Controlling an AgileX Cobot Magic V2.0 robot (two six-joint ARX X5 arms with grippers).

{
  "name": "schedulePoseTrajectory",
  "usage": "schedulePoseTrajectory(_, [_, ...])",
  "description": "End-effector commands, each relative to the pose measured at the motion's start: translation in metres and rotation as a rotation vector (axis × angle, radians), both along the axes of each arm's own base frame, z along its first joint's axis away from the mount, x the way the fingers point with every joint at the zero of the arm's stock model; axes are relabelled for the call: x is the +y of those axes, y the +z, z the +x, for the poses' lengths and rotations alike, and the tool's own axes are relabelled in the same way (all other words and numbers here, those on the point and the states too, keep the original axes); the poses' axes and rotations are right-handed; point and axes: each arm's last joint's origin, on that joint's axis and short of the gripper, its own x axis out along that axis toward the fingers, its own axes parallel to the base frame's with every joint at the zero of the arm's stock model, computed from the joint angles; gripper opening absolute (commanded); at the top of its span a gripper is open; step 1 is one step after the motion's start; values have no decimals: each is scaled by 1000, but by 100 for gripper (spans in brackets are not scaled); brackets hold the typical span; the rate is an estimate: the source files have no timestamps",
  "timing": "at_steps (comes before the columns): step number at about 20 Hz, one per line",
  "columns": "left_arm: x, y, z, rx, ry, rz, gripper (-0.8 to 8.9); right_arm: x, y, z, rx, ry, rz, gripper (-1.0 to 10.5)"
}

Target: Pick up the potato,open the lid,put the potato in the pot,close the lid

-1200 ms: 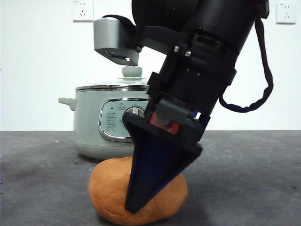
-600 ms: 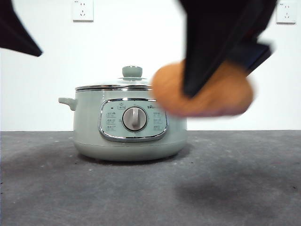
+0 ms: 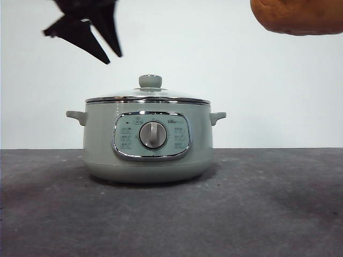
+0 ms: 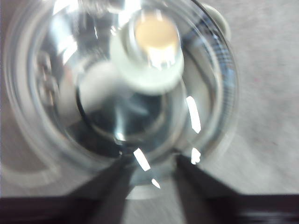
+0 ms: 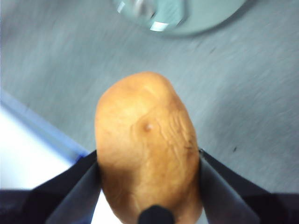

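A: What shows of the left gripper (image 3: 102, 53)?

B: In the front view, two matte black fingers, flat and wedge-shaped, each tapering to a sharp tip. No markings on them.

A: And from its own wrist camera?

B: The same gripper (image 4: 152, 161) appears as two dark, blurred blades that widen into one black band along the edge.

A: The right gripper (image 5: 148, 158)?

B: Two black fingers (image 5: 77, 184) with flat, faintly glossy inner faces that catch a grey sheen. Each is triangular, broad at the base and narrow at the tip. Between the bases sits a small rounded black stud.

A: Cables, screws?

B: None visible.
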Motion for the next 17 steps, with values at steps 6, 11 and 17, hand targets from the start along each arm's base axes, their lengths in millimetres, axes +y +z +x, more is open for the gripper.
schedulePoseTrajectory(6, [-45, 2, 58, -80, -61, 29, 503, 6, 9, 6, -80, -77, 96, -2])
schedulePoseTrajectory(11, [-61, -15, 72, -101, -57, 62, 499, 12, 7, 12, -109, -106, 84, -2])
schedulePoseTrajectory(17, [-65, -15, 73, -128, -79, 60, 499, 27, -6, 22, -56, -107, 28, -2])
